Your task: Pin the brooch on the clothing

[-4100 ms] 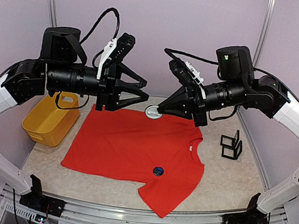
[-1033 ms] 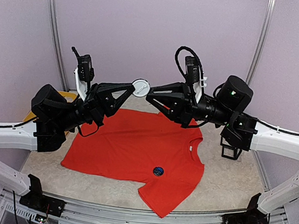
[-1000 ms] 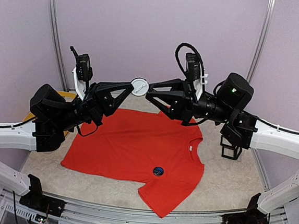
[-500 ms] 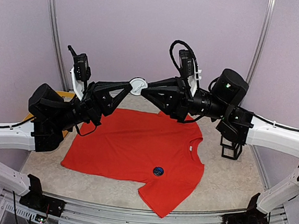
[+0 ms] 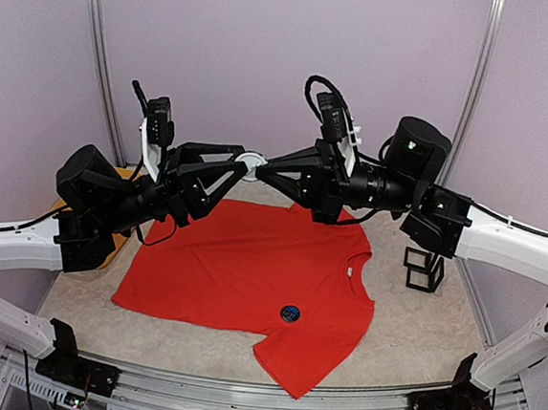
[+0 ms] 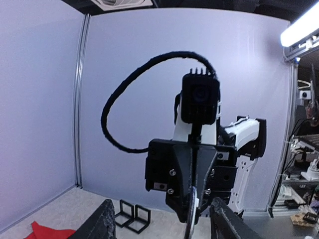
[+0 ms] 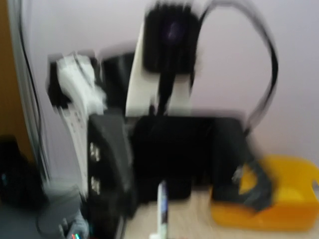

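- Whole view is motion-blurred; outlines only.
- Left arm's black body [image 7: 184,149] fills the centre, facing the lens.
- White bracket [image 7: 149,84] rises from it, with a black camera module [image 7: 169,35] on top.
- Black cable [image 7: 269,64] loops from the top down the right side to the body.
- Brooch [image 7: 162,204]: thin white upright sliver at bottom centre, just below the black body. No detail readable.
- Yellow bin [image 7: 284,199] at lower right, partly behind a dark part of the arm.
- White-and-black hardware [image 7: 75,94] at left; can't tell what it is.
- Pale lilac wall [image 7: 299,109] behind, tan table [image 7: 194,224] along the bottom.
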{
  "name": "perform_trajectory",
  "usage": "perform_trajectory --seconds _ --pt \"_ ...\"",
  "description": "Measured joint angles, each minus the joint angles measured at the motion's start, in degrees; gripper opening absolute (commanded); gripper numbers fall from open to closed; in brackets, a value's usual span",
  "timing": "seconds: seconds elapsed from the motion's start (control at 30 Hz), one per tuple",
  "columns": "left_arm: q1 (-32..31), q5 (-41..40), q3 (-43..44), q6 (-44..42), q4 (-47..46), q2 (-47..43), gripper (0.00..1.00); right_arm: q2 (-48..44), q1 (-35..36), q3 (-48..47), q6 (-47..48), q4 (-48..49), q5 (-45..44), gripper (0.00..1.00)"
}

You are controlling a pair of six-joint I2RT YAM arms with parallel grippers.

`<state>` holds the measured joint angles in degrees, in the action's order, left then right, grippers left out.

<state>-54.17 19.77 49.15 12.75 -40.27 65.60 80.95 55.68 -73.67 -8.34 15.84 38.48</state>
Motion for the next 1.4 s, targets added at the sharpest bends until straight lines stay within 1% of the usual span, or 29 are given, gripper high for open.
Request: perform_trajectory --seconds 0.13,0.17,0.23,0.37,0.47,0.5,0.57,0.73,0.77,0.83,0.87,0.97,1.1,1.13,1.17,1.2,1.23,1.3,1.4 --pt "2.45 0.09 9.92 -6.05 19.34 -0.13 0.68 -0.87 -0.83 -8.11 10.75 -21.94 -1.38 0.00" --pt "2.78 0.72 13.64 -8.55 25.53 -0.13 0.68 -1.36 -0.90 -9.75 12.70 -26.56 -1.92 0.00" --pt "2.82 2.51 18.49 -12.44 33.55 -0.13 0.68 -2.38 -1.07 -12.13 15.67 -33.77 -2.99 0.00" --pt "1.88 6.03 24.06 -19.08 47.12 0.63 0.68 -3.72 -0.55 -14.45 18.99 -43.32 -4.72 0.00" --pt "0.72 6.71 26.43 -21.97 53.90 3.34 0.66 -3.69 0.57 -14.69 19.96 -46.66 -6.25 0.00" --pt "0.17 6.67 26.84 -22.58 55.28 4.31 0.65 -3.61 0.90 -14.69 20.17 -47.32 -6.58 0.00" --pt "-1.49 6.34 27.10 -24.17 57.86 6.21 0.59 -3.37 1.53 -14.69 20.57 -48.06 -7.15 0.00" --pt "-3.76 5.68 27.10 -25.55 60.48 7.52 0.32 -2.32 2.12 -14.82 21.18 -49.05 -7.48 0.00" --pt "-3.78 5.62 27.10 -25.81 60.35 7.41 0.27 -2.03 2.19 -14.95 21.29 -49.11 -7.48 0.00" --pt "-3.78 5.29 27.08 -26.16 60.13 7.30 0.24 -1.60 2.27 -15.19 21.62 -49.27 -7.52 0.00" --pt "-3.78 5.25 27.06 -26.14 60.02 7.23 0.20 -1.46 2.29 -15.34 21.81 -49.37 -7.56 0.00" --pt "-3.78 5.27 26.67 -26.05 59.67 6.75 0.00 -1.44 2.29 -15.56 22.21 -49.42 -7.69 0.00" --pt "-3.82 5.16 26.53 -26.29 59.63 6.32 0.00 -1.44 2.29 -15.74 22.38 -49.40 -7.91 0.00" --pt "-3.82 5.16 26.53 -26.29 59.63 6.32 0.00 -1.46 2.32 -15.74 22.43 -49.40 -8.09 0.07" --pt "-3.82 5.09 26.53 -26.29 59.63 6.32 0.00 -1.46 2.34 -15.74 22.45 -49.35 -8.22 0.24" --pt "-3.82 4.90 26.36 -26.25 59.39 6.27 0.00 -1.49 2.34 -15.67 22.49 -49.18 -8.61 0.37" --pt "-3.82 4.79 26.03 -26.14 59.04 6.16 0.00 -1.73 2.34 -15.17 22.40 -48.54 -9.07 0.42" --pt "-3.82 4.33 24.81 -25.88 58.01 5.60 0.00 -3.28 2.34 -12.15 22.08 -45.33 -9.64 0.48" --pt "-3.78 4.17 22.82 -25.35 56.28 4.50 0.00 -6.36 2.34 -5.62 20.06 -38.49 -9.81 0.50"
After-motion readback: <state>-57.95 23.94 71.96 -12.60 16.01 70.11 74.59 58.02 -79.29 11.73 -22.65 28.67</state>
